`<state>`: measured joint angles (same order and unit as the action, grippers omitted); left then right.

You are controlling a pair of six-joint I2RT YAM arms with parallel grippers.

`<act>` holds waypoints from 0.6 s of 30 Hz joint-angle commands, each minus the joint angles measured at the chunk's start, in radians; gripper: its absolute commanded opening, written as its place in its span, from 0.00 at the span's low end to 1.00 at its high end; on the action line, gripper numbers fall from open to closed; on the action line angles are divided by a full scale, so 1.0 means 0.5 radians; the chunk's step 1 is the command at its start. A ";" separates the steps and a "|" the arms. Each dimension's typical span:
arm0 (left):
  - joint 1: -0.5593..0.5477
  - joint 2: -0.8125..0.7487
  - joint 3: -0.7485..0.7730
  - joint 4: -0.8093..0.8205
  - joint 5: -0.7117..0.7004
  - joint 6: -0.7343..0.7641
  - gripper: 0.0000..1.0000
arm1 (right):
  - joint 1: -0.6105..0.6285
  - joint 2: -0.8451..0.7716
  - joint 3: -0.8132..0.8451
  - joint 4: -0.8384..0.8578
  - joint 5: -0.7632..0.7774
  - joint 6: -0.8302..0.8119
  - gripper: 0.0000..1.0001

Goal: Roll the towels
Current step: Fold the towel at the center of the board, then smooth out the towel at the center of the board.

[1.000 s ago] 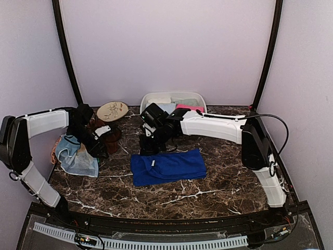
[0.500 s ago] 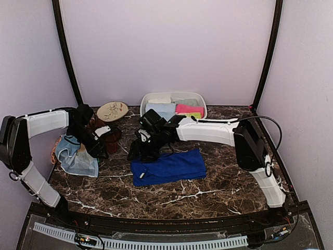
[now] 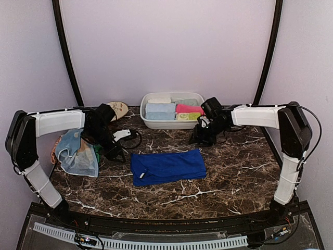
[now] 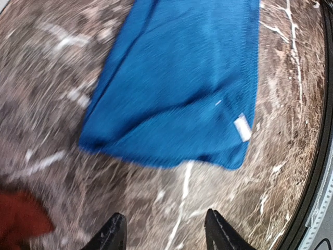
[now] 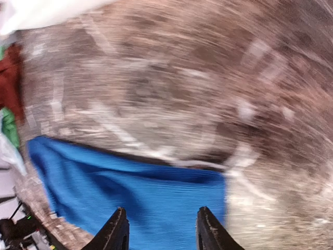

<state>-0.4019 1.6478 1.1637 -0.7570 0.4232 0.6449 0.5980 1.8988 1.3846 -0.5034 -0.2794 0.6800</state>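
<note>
Swinging inward, the left tool has come near the royal blue towel, which lies flat and unrolled on the worktop; its fingers are spread and empty. The right tool has withdrawn toward the white tub, also released, so rolling has not begun.

The left arm and right arm are made of white-shelled links joined by black joint housings. A thin black cable is looped along the right arm. The left gripper and right gripper are fitted with black, tapered fingers.
</note>
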 commanded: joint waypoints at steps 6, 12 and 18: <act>-0.442 0.321 0.270 0.112 -0.070 -0.060 0.50 | -0.046 0.013 -0.276 -0.039 0.204 -0.177 0.36; -0.587 0.440 0.253 0.149 -0.128 -0.043 0.47 | -0.046 0.036 -0.310 -0.079 0.291 -0.196 0.33; -0.589 0.364 -0.105 0.259 -0.366 0.039 0.39 | -0.049 0.048 -0.317 -0.131 0.376 -0.247 0.32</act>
<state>-0.7010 1.8732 1.2228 -0.6434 0.3294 0.6319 0.5694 1.9060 1.2369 -0.5480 -0.1398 0.5823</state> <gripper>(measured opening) 0.408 0.323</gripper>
